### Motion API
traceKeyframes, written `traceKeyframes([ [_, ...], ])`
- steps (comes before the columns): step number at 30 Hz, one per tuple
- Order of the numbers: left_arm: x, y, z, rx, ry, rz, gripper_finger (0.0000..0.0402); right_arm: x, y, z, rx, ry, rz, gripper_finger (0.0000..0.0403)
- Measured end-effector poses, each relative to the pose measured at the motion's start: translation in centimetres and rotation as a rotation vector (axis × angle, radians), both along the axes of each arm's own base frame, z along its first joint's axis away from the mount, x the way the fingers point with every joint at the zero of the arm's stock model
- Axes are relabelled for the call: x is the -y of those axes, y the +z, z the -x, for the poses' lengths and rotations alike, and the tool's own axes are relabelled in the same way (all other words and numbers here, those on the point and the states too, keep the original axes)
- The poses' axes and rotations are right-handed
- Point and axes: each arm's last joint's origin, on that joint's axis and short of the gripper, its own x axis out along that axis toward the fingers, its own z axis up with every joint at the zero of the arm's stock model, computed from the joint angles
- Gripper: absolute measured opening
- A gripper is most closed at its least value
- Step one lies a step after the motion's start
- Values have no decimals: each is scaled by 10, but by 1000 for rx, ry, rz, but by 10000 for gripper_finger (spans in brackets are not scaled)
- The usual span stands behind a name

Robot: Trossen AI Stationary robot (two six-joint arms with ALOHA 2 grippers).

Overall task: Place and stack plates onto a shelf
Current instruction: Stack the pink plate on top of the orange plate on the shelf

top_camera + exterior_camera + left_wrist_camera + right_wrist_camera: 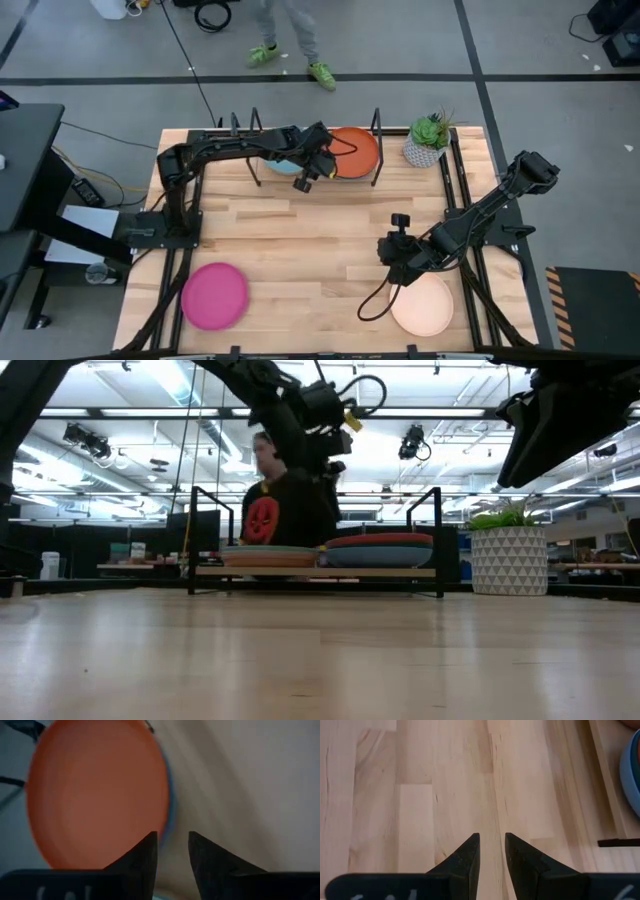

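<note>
A magenta plate point(214, 295) lies on the near left of the table, the left gripper point(309, 176) hangs narrowly parted and empty above the shelf point(315, 571) beside the orange plate point(355, 151), and the right gripper point(395, 250), likewise, hovers by the salmon plate point(424, 305).

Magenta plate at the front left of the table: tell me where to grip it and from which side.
Probably grip the magenta plate by its raised rim, coming from above on the edge nearest the left gripper. It lies flat and alone on the table, so only the rim offers a pinch.

Left gripper point(306, 181) raised at far side, right gripper point(392, 252) also raised, central — both jaws slightly parted, empty
</note>
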Motion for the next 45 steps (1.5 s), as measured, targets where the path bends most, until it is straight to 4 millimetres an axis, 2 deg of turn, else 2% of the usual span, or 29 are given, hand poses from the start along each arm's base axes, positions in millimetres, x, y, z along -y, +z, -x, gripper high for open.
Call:
traceKeyframes([
  [4, 22, 12, 11, -56, 53, 85, 116, 0, 0, 0, -7, 21, 14, 97],
  [10, 64, 17, 21, -183, 105, 192, 116, 1, 0, -1, -25, 80, 54, 97],
  [18, 120, 13, 28, -317, 194, 287, 116, 7, 1, -6, -46, 150, 116, 97],
  [25, 174, 12, 29, -324, 174, 315, 116, 17, 2, -15, -57, 222, 181, 97],
  [28, 196, 2, 29, -289, 132, 320, 116, 21, 0, -20, -47, 262, 199, 97],
  [34, 228, -19, 50, -306, 205, 317, 116, 35, -9, -28, -44, 331, 200, 97],
  [45, 293, -26, 88, -331, 393, 360, 116, 58, -10, -40, -51, 385, 154, 97],
])
